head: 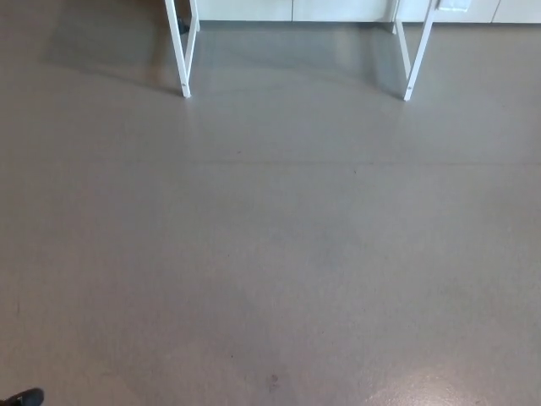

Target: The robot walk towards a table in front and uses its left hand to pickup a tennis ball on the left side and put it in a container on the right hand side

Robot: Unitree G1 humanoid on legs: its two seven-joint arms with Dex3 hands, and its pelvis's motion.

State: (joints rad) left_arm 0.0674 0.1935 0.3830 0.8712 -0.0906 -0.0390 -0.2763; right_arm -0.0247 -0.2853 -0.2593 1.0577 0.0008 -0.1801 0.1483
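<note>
Setting: indoor room of a lab or office kind; exact sort unclear.
Floor [270, 254]: smooth grey, seamless, faintly glossy.
Furniture: slim white metal legs [182, 51], left and right, standing at the far side.
Backdrop: white panel fronts [338, 8] with vertical seams along the far edge.

All I'm getting here is plain grey floor [270, 254] with two white table legs [183, 59] standing on it up top.

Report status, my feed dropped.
Left hand barely in frame, state unclear; right hand unseen. No ball or container visible. White table legs ahead, open floor between.
</note>
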